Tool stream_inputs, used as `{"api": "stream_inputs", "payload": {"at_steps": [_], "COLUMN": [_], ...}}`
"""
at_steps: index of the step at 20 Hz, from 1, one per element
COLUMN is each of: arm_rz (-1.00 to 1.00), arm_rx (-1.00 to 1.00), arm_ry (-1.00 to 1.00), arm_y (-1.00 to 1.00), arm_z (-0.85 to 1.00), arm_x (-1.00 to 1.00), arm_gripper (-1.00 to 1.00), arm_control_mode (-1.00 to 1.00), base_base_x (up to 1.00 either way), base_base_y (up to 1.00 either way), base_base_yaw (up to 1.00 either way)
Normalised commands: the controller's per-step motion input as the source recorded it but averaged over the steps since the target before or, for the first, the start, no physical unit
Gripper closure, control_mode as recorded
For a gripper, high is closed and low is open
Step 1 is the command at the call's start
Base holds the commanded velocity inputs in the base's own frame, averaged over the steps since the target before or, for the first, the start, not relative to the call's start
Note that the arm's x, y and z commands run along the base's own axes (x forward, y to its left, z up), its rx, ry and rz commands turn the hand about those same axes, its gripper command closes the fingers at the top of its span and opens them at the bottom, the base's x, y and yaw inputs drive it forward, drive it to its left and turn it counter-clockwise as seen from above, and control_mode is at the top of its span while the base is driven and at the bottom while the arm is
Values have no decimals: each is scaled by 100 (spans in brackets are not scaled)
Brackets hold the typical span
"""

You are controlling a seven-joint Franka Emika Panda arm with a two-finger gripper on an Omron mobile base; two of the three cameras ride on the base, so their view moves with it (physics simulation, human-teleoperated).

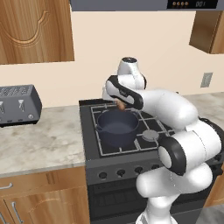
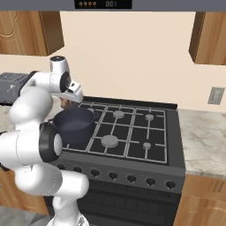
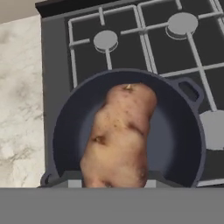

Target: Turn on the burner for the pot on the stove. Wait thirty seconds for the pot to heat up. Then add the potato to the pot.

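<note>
1. Hand view: the potato point(image 3: 118, 135) is clamped in the gripper point(image 3: 114, 183), jaws narrowed on it, its long axis running straight out from the fingertips.
2. The pot point(image 3: 65, 131) lies directly beyond the potato, its open mouth ringing it on every side, so the drop line looks centred.
3. In the left base view the gripper point(image 1: 119, 104) hangs just above the pot's point(image 1: 117, 127) far rim, on the stove point(image 1: 89, 144).
4. The rim stands clear all round; a straight release should suffice, I judge.
</note>
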Motion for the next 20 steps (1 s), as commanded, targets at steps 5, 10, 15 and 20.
{"api": "stream_inputs", "payload": {"at_steps": [5,10,15,20], "arm_rz": [21,14,11,9], "arm_rx": [7,0,-2,-6], "arm_ry": [6,9,7,10], "arm_y": [-20,0,1,18], "arm_z": [-42,-22,-9,-19], "arm_x": [0,0,1,6], "arm_gripper": [100,100,100,100], "arm_control_mode": [-100,-100,-100,-100], "base_base_x": [0,0,0,0], "base_base_y": [0,0,0,0], "base_base_yaw": [0,0,0,0]}}
